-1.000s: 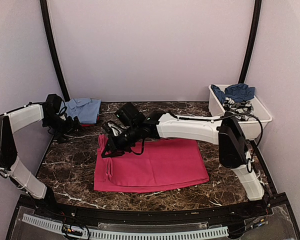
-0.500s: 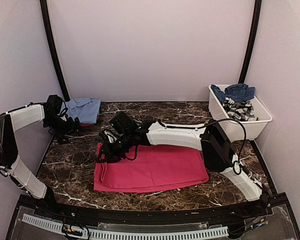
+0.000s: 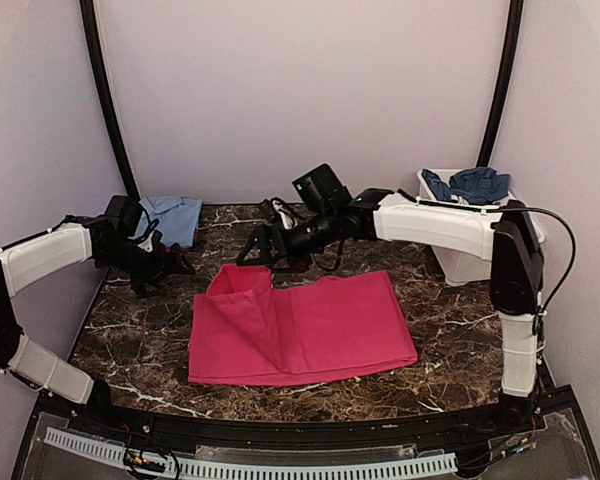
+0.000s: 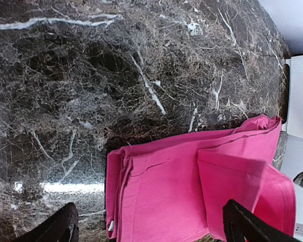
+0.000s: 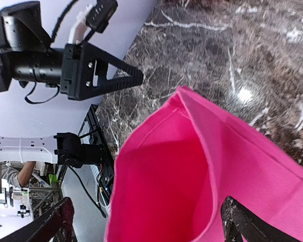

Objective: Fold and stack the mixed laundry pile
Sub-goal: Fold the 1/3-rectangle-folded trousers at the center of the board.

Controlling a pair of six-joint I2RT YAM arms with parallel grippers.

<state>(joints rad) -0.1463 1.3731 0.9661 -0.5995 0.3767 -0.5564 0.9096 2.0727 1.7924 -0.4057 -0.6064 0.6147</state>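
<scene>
Both tools, left tool (image 3: pixel 173 267) and right tool (image 3: pixel 258 255), stand spread and empty above the marble surface (image 3: pixel 140 330); the magenta garment (image 3: pixel 320 330) lies mid-surface, its left flap (image 3: pixel 245 290) ballooned upright, likely to slump crooked unsupported.

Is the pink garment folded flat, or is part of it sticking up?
Folded, not flat: the pink garment has its far-left corner standing up, puffed.

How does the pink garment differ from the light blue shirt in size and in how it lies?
The pink garment is much larger than the light blue shirt. The pink garment lies spread in the middle, one far corner standing up loosely; the light blue shirt lies compact at the far-left corner. Both rest on the table.
</scene>
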